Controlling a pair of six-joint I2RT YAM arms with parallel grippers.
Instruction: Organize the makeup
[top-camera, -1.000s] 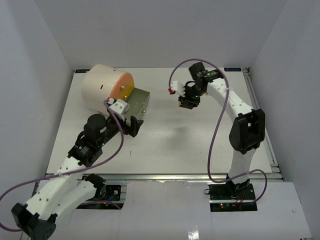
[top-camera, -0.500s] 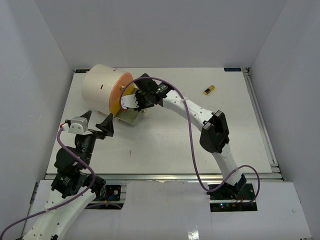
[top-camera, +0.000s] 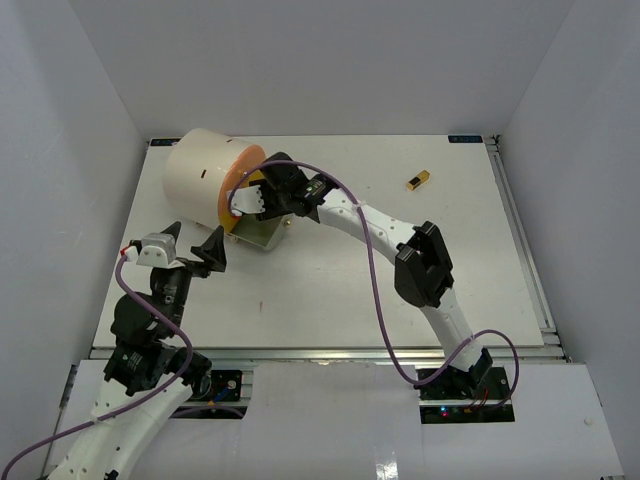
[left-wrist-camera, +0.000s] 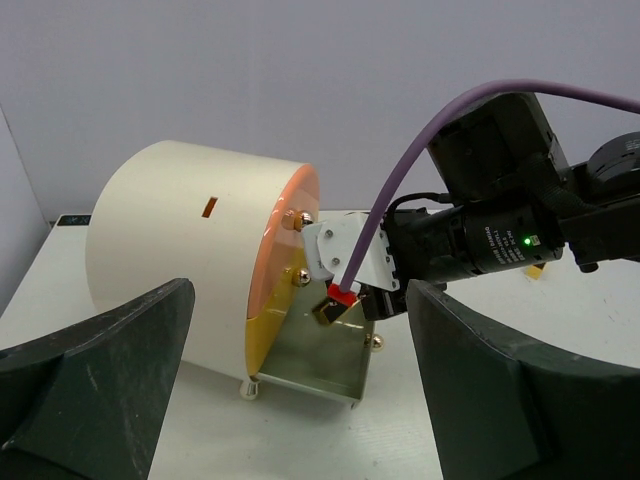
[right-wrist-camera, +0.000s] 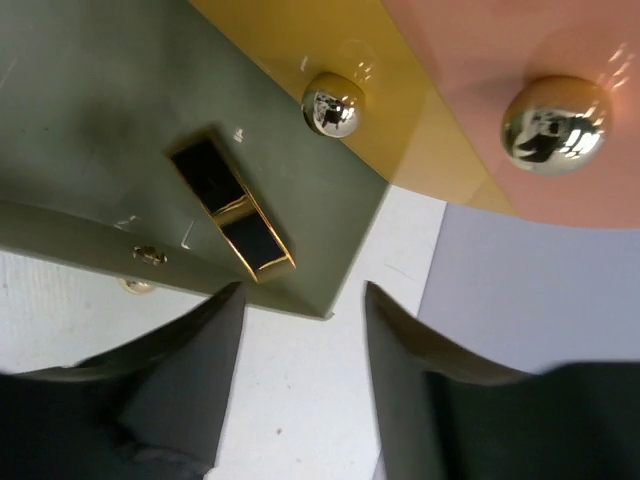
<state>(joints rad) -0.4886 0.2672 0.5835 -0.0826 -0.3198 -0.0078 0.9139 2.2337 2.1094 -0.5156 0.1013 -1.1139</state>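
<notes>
**Lipstick tube lies in the drum's drawer**

The only writing is white print on the right arm's motor housing (left-wrist-camera: 495, 240), and it is too small to read. The right hand (right-wrist-camera: 302, 300) hangs over the olive drawer (right-wrist-camera: 90, 120) of the cream drum (top-camera: 200, 175). Its fingers are apart and grip nothing. A black-and-gold lipstick tube (right-wrist-camera: 232, 208) lies flat in the drawer just beyond the fingertips. The left hand (top-camera: 193, 242) is spread wide and empty, near the drum. A second lipstick tube (top-camera: 419, 181) lies on the table (top-camera: 330, 280), far right.
</notes>
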